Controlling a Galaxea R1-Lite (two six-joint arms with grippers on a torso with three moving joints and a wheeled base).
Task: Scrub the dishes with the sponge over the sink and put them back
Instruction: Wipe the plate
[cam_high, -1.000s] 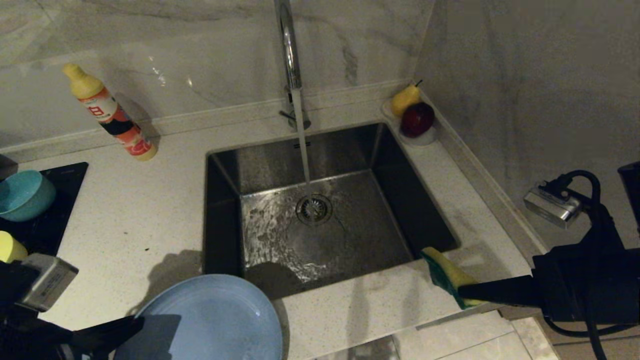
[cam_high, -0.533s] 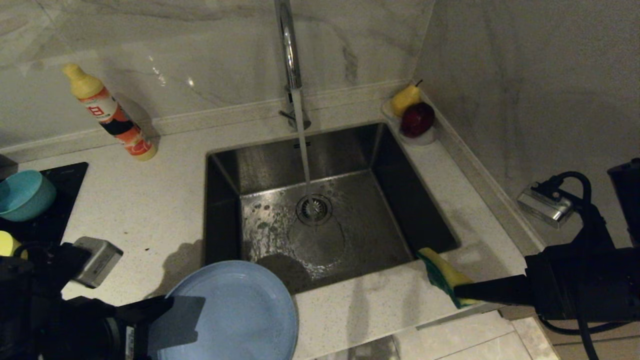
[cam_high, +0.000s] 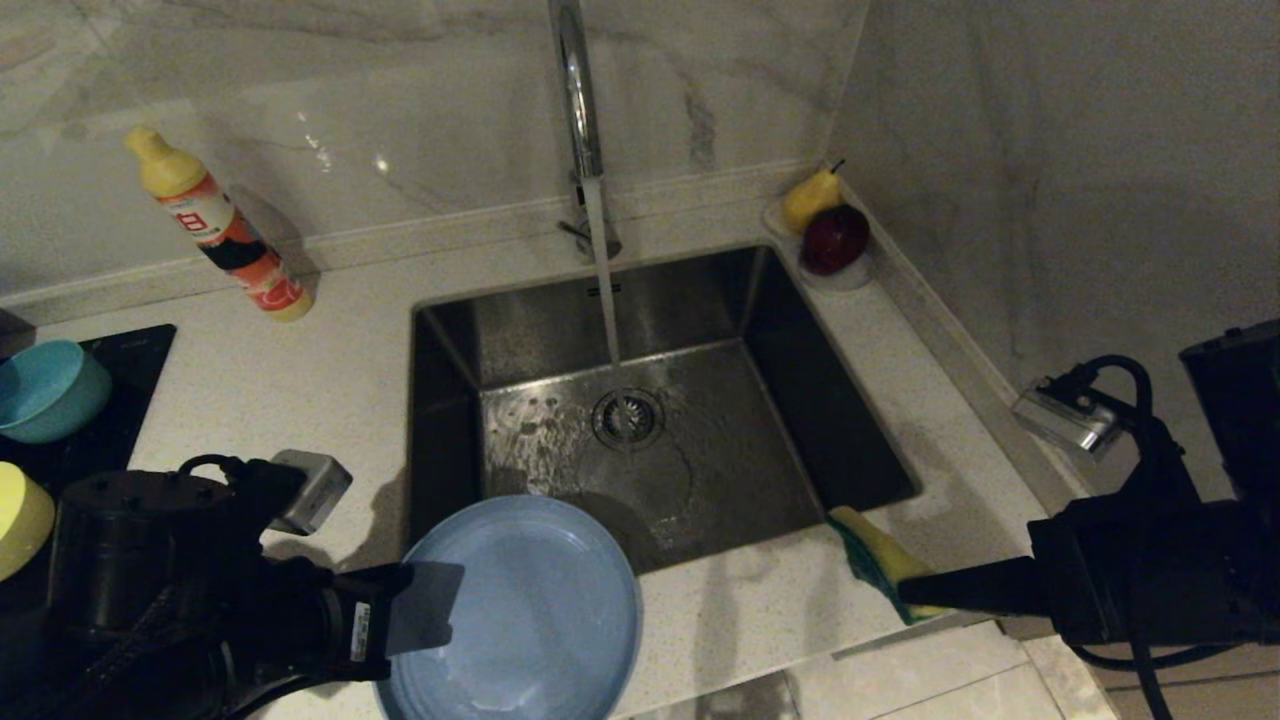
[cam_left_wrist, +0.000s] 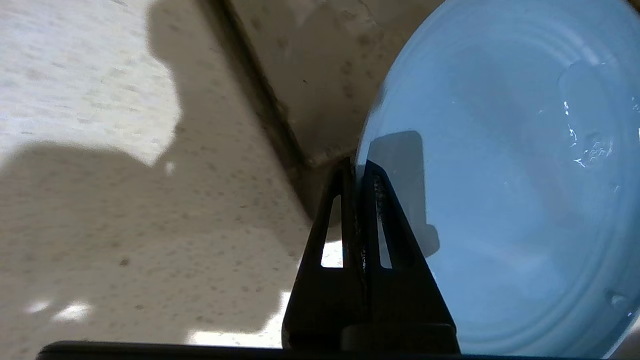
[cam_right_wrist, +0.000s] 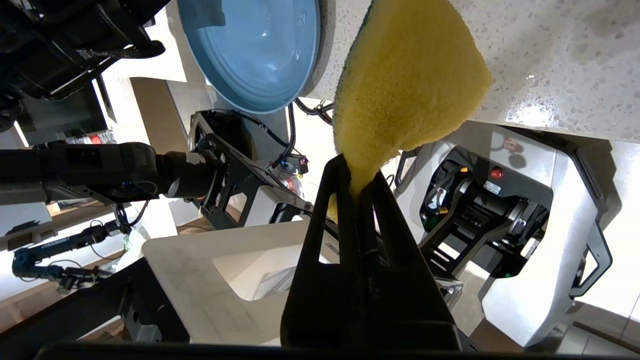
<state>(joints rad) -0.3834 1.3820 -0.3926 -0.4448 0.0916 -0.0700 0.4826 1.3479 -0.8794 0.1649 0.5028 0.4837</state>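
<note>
The left claw (cam_high: 425, 610), low in the frame's left, pinches the rim of the wide flat light-blue plate (cam_high: 530, 610), which overhangs the near edge of the square stainless-steel sink (cam_high: 760, 440). At lower right, the right claw (cam_high: 915, 592) is clamped on the squashed yellow sponge (cam_high: 875, 548) above the speckled bench (cam_high: 300, 400). Water runs from the chrome tap (cam_high: 578, 110).

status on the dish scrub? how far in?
Early. Done: water runs into the sink, and both grasps are made. In hand: left end effector pinches the rim of the light-blue plate, held partly over the sink's near-left corner; right end effector grips the sponge at the near-right corner, apart from the plate. Left: scrubbing; teal bowl and yellow bowl wait left.
</note>
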